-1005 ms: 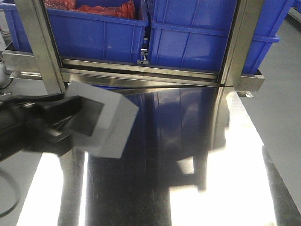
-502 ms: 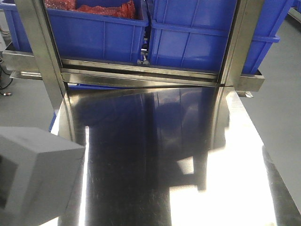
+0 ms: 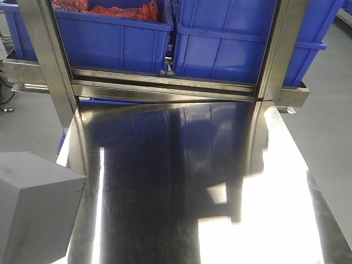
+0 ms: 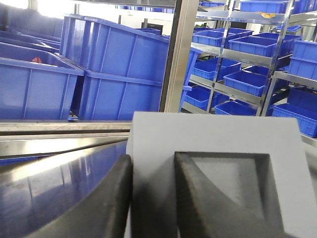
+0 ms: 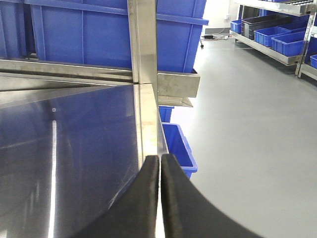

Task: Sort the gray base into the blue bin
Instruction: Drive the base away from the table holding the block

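Pale gray base (image 3: 38,212) has swung from mid-left to the lower left corner of the front view. Our left tool (image 4: 152,168) grips its recess wall, and the right tool (image 5: 159,163) is closed and empty. We judge the blue bin (image 3: 220,49), upper right, comes next.

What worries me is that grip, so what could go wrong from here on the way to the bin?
The left pincer pinches only one wall of the gray base, one finger in the recess; the block could pivot or slip in a swing.
A steel upright stands before the bins; the block might clip it.
The blue bin adjoins one holding red material; a drop could land wrong.
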Tool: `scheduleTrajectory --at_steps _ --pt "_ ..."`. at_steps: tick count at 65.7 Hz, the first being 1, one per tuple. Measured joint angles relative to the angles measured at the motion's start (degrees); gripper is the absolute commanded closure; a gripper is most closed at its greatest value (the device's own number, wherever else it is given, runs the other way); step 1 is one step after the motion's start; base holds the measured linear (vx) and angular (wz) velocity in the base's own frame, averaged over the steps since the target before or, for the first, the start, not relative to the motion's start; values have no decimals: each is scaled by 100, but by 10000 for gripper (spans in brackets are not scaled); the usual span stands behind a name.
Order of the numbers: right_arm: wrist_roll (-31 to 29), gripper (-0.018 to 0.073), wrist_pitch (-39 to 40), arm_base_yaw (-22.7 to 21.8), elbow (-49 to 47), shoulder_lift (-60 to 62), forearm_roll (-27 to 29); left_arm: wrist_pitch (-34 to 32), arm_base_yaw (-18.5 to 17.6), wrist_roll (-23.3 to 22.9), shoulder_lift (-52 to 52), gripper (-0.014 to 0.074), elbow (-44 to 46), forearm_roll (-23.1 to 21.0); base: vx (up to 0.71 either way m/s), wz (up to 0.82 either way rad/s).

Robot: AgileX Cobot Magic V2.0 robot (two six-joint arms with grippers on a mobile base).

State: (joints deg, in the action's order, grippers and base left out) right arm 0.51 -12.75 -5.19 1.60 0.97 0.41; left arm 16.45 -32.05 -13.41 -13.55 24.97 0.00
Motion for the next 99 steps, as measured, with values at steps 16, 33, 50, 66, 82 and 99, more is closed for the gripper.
scheduleTrajectory --at_steps 16,33,50,66,82,99 --pt "0 564 0 0 0 0 0 0 0 0 0 603 0 0 0 0" --pt "0 564 0 0 0 0 0 0 0 0 0 603 0 0 0 0" --pt "0 564 0 0 0 0 0 0 0 0 0 603 0 0 0 0" --pt "0 564 0 0 0 0 0 0 0 0 2 603 0 0 0 -1" --pt "0 564 0 0 0 0 0 31 0 5 2 603 0 0 -6 -25" --pt "0 564 0 0 0 0 0 43 0 5 2 603 0 0 -11 -59"
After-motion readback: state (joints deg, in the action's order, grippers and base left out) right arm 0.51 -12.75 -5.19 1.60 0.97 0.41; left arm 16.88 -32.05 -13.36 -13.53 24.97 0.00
